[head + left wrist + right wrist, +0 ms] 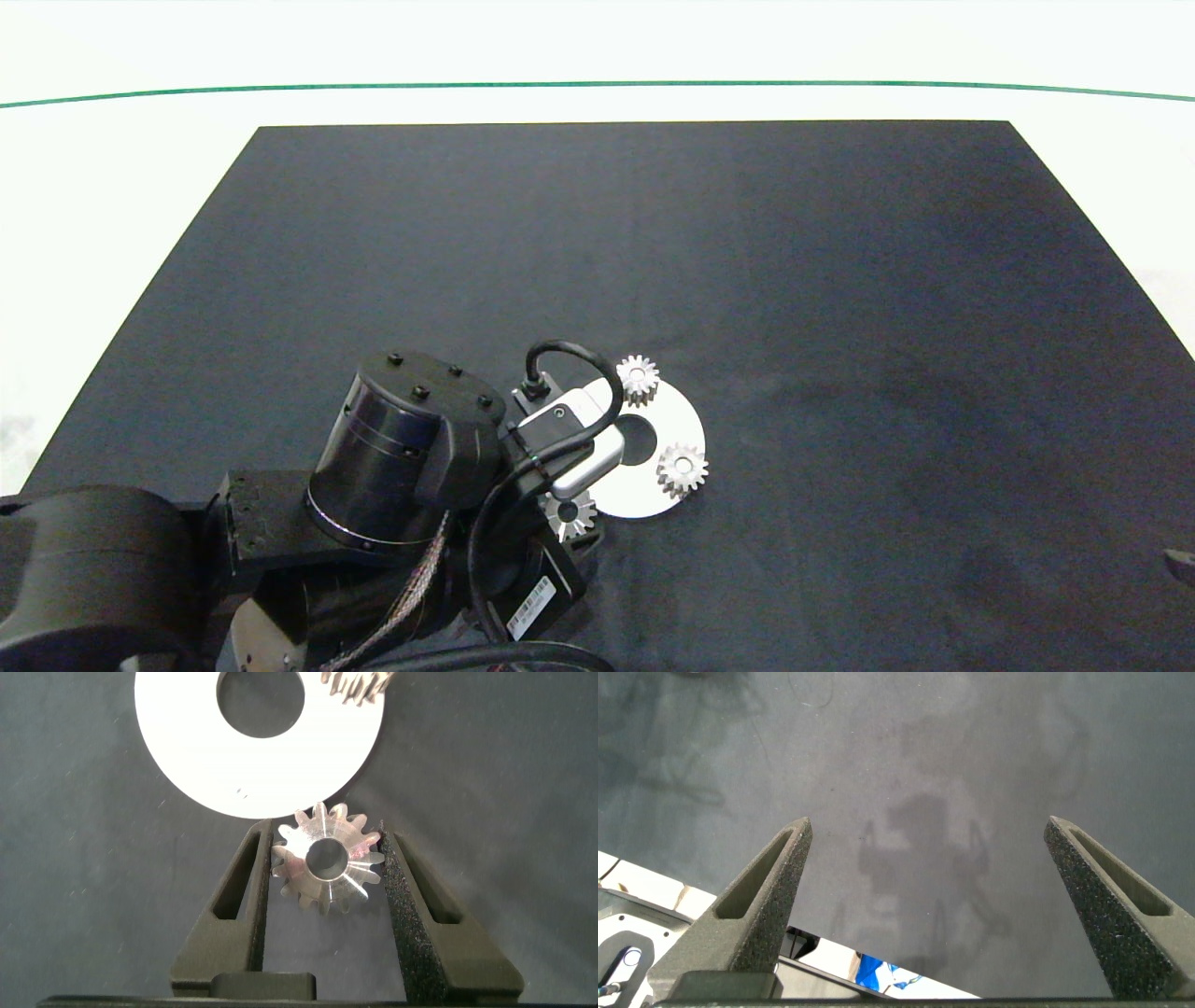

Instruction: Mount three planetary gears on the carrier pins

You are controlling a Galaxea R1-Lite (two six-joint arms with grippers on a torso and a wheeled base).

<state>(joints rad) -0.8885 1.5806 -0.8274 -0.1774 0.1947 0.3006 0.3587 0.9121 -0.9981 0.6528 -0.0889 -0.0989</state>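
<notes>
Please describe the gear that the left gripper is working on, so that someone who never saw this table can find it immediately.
Look on the dark mat for the flat white disc with a large centre hole. Two gears sit on that disc. The third gear is held in the air just off the disc's edge, on the side nearest the robot, between the fingers of the left gripper, which touch its sides.

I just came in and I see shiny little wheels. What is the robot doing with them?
The robot is putting small silver metal gears onto a flat white round disc lying on the black mat. Two gears already sit on the disc, one at its far edge and one at its right side. The left gripper has its fingers on either side of the third gear, just beside the disc's near edge, not on it yet. The right gripper hangs open over bare mat, away from the parts.
</notes>
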